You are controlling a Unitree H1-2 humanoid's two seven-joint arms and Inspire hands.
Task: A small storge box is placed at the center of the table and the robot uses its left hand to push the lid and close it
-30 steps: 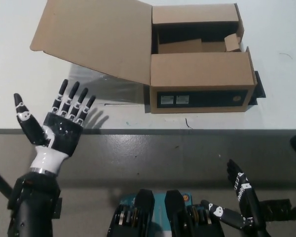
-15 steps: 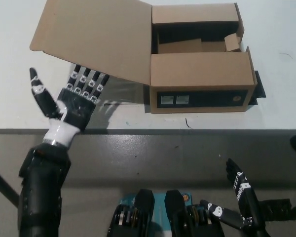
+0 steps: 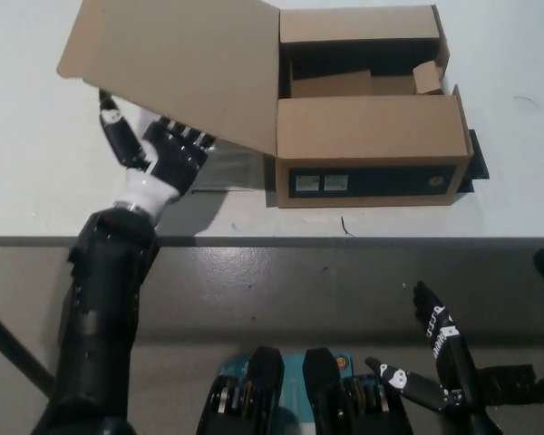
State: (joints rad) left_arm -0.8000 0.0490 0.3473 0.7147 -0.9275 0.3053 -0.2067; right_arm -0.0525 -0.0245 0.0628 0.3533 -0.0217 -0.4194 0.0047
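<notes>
A brown cardboard storage box [image 3: 370, 159] stands near the middle of the white table [image 3: 36, 190]. Its big lid [image 3: 177, 68] is swung open to the left, hanging above the table. My left hand [image 3: 163, 159] is open and reaches under the lid's near edge, with its fingertips hidden beneath the cardboard. The box's smaller flaps lie partly folded over its dark inside [image 3: 363, 68]. My right hand [image 3: 440, 362] rests open low at the bottom right, below the table's edge.
The table's front edge [image 3: 344, 240] runs across the picture, with grey floor [image 3: 281, 290] below it. A dark flat thing [image 3: 476, 163] shows at the box's right side.
My left hand has moved up and to the right, from the table's front edge to under the lid's near edge. The lid looks slightly raised. My right hand has barely moved.
</notes>
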